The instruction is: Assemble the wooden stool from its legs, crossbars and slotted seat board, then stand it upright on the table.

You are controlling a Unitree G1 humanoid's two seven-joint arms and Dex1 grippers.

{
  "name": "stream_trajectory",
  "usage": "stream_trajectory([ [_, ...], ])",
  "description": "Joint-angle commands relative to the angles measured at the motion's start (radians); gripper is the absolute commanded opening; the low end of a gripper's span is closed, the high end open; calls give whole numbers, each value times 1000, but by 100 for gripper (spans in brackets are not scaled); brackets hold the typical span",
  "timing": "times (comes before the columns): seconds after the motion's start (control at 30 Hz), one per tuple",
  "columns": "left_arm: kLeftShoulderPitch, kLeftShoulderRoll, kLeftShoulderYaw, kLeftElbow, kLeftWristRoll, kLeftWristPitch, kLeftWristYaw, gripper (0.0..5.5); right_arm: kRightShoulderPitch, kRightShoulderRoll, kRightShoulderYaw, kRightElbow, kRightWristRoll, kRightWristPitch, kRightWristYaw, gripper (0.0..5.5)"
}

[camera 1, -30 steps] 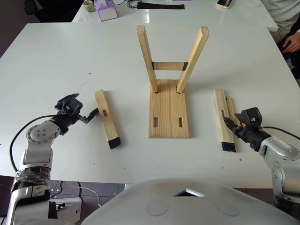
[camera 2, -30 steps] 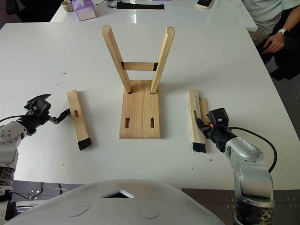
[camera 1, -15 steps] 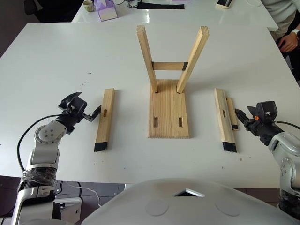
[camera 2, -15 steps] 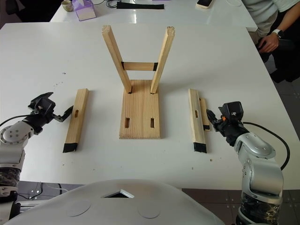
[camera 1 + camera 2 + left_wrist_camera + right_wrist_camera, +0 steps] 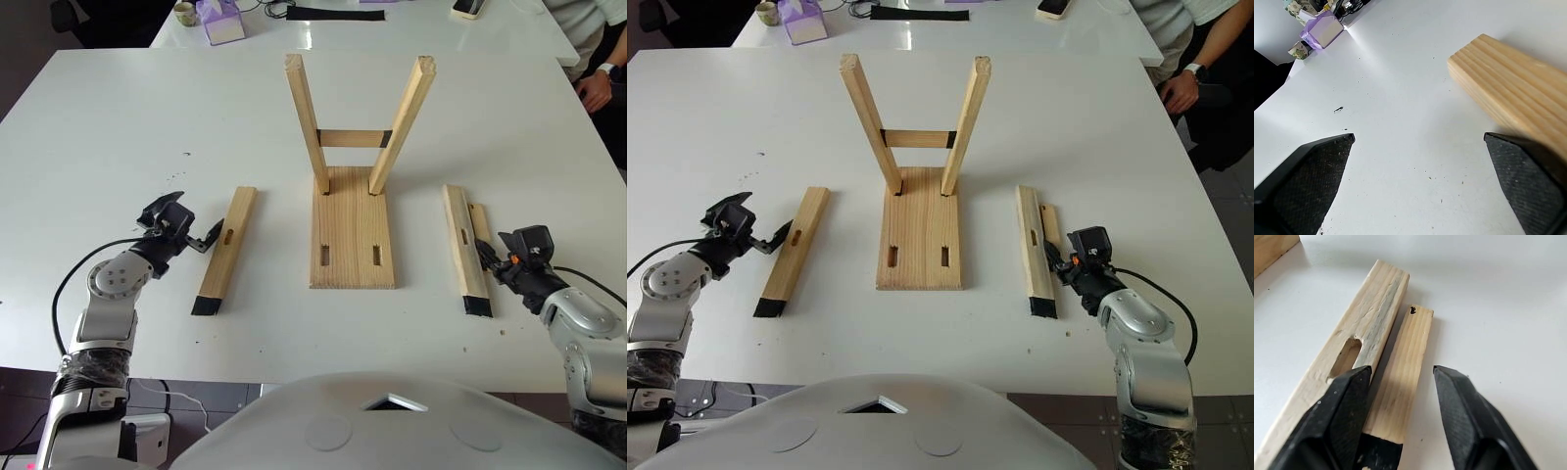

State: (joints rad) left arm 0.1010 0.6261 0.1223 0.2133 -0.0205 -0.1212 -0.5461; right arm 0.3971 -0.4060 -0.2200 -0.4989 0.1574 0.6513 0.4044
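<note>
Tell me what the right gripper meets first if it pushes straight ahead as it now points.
Most likely the thin crossbar, lying between the right gripper's open fingers; one finger may brush the slotted leg beside it. Height is unclear.

Seat board (image 5: 354, 245) lies flat, joined leg pair (image 5: 355, 138) standing at its far end; left leg (image 5: 226, 249), right leg (image 5: 461, 249) and crossbar (image 5: 481, 231) lie loose alongside.

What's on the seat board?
Two legs joined by a crossbar stand at its far end; two near slots are empty. Leg ends inside the board are hidden.
</note>
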Motion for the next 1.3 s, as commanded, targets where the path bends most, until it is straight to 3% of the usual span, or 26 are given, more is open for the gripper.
stream_trajectory([
  [0.03,12,-10,-26,23,16,26,-5,492,7,6,30,28,5,26,-6,236],
  [0.43,24,-25,-9,3,-5,48,25,492,-11,11,-35,12,35,18,-38,236],
  [0.93,-13,-18,-14,-6,-13,72,21,492,77,67,73,70,-21,-1,-114,236],
  [1.17,-37,-19,18,-41,-41,117,35,490,90,73,71,79,-20,-23,-136,144],
  [1.3,-106,-24,76,-80,-79,200,87,490,80,70,62,73,-24,-28,-148,131],
])
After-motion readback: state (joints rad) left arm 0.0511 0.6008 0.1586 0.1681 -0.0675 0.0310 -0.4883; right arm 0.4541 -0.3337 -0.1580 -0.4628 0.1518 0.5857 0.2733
